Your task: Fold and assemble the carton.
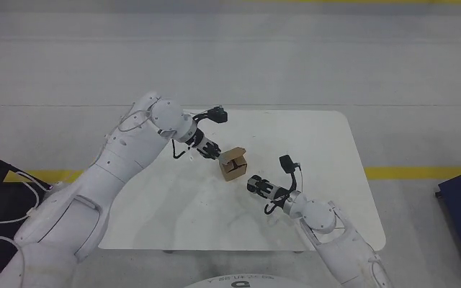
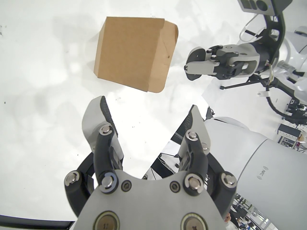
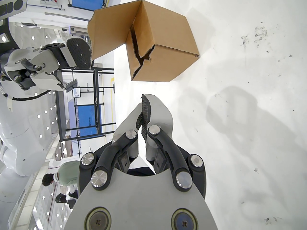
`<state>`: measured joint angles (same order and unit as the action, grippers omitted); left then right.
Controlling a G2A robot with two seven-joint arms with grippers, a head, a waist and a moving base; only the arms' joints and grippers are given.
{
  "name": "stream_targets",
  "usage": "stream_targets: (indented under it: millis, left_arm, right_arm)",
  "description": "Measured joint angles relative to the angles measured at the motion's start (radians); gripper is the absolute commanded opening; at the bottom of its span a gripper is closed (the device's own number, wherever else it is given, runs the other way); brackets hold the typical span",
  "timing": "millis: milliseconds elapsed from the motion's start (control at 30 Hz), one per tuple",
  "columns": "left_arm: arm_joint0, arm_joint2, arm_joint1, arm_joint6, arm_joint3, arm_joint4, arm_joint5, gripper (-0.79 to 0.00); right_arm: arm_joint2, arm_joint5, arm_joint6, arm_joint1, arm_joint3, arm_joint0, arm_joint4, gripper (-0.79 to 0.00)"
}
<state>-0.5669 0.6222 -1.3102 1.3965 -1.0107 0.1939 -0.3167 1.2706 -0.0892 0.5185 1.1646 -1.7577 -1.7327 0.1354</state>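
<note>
A small brown carton (image 1: 233,163) sits near the middle of the white table (image 1: 317,133), between the two arms. Its end flaps are tucked together with a jagged seam, and one long flap (image 3: 108,31) stands up loose. My left gripper (image 1: 209,150) is open just to the carton's left, nothing between its fingers; in the left wrist view the carton (image 2: 133,53) lies a short way beyond this gripper (image 2: 148,107). My right gripper (image 1: 256,186) is shut and empty, a little off the carton's lower right corner; the carton (image 3: 158,51) lies just ahead of it (image 3: 145,101).
The table's right half and front area are bare white surface with faint scuff marks (image 3: 260,37). Grey floor with a yellow line (image 1: 410,173) surrounds the table. The right wrist view also catches the left gripper (image 3: 72,53) behind the loose flap.
</note>
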Motion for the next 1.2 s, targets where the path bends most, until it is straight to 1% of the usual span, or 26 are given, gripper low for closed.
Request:
stream_targets:
  millis: [133, 333, 433, 500, 533, 633, 933, 1067, 1200]
  left_arm:
    - [0.033, -0.065, -0.042, -0.042, 0.069, 0.015, -0.003, -0.163]
    - [0.072, -0.127, -0.097, -0.067, 0.162, 0.003, -0.017, -0.212]
    - [0.086, -0.144, -0.119, -0.066, 0.200, -0.010, -0.027, -0.289]
    - [0.091, -0.153, -0.130, -0.057, 0.222, -0.019, -0.031, -0.311]
    - [0.095, -0.159, -0.138, -0.054, 0.236, -0.024, -0.035, -0.348]
    - [0.105, -0.169, -0.155, -0.056, 0.272, -0.033, -0.045, -0.397]
    - [0.123, -0.190, -0.195, -0.065, 0.354, -0.040, -0.062, -0.480]
    - [0.128, -0.194, -0.207, -0.080, 0.373, -0.033, -0.065, -0.511]
    - [0.124, -0.194, -0.213, -0.116, 0.372, -0.020, -0.062, -0.551]
  right_arm:
    - [-0.008, -0.009, -0.006, 0.000, 0.000, 0.004, 0.006, -0.785]
    - [-0.014, -0.016, -0.012, -0.001, -0.002, 0.005, 0.010, -0.785]
    - [-0.015, -0.016, -0.011, -0.002, -0.001, 0.006, 0.010, -0.785]
    - [-0.015, -0.019, -0.010, -0.002, -0.001, 0.007, 0.010, -0.785]
    - [-0.015, -0.020, -0.010, -0.002, -0.002, 0.007, 0.010, -0.785]
    - [-0.015, -0.021, -0.013, -0.003, -0.003, 0.006, 0.009, -0.785]
    - [-0.020, -0.030, -0.019, -0.005, -0.005, 0.006, 0.012, -0.785]
    - [-0.023, -0.032, -0.024, -0.005, -0.006, 0.006, 0.013, -0.785]
    - [-0.025, -0.035, -0.025, -0.006, -0.007, 0.007, 0.013, -0.785]
